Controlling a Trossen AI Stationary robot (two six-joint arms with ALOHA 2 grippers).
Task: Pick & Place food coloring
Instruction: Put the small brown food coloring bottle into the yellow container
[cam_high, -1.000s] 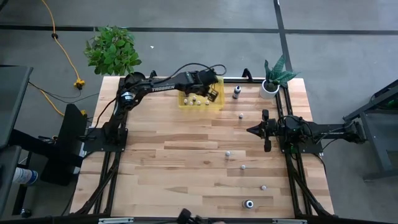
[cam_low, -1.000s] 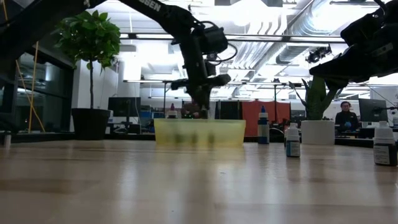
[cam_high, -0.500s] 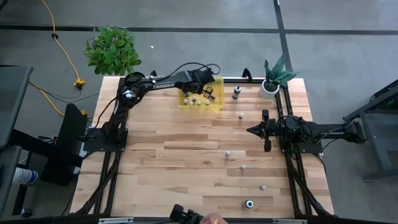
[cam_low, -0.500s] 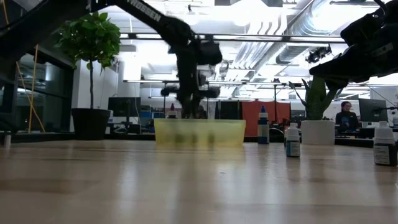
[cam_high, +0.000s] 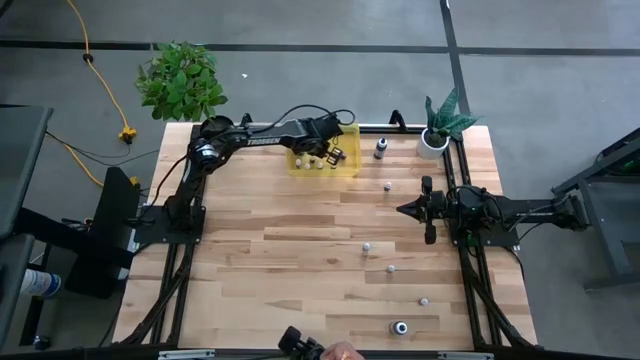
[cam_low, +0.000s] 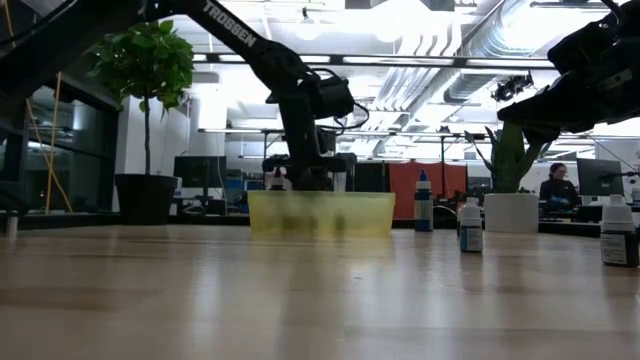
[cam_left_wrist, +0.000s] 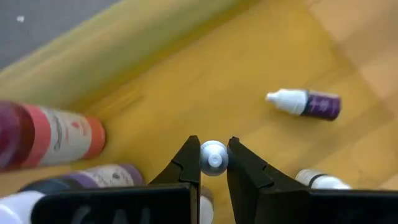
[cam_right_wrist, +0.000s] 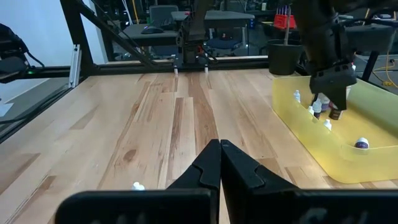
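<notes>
A yellow see-through bin stands at the table's far edge, with several small food coloring bottles lying and standing in it. My left gripper reaches down into the bin and is shut on one small bottle with a whitish cap. More bottles stand loose on the table: a dark one right of the bin and pale ones toward the near right. My right gripper is shut on nothing, and waits above the table's right side. My left gripper pinches a small bottle between its two fingertips, with the round whitish cap showing end-on between them. The fingers slant down into the bin from the table's left. The bottle's body is hidden behind the fingers. Whether it touches the bin's floor, I cannot tell.
A white pot with a spiky plant stands at the far right corner, and a leafy plant stands beyond the far left corner. In the low view, bottles stand right of the bin. Bare wood spans the table's middle and left.
My left gripper has sunk down into the yellow bin with the small bottle and has stayed shut on it.
</notes>
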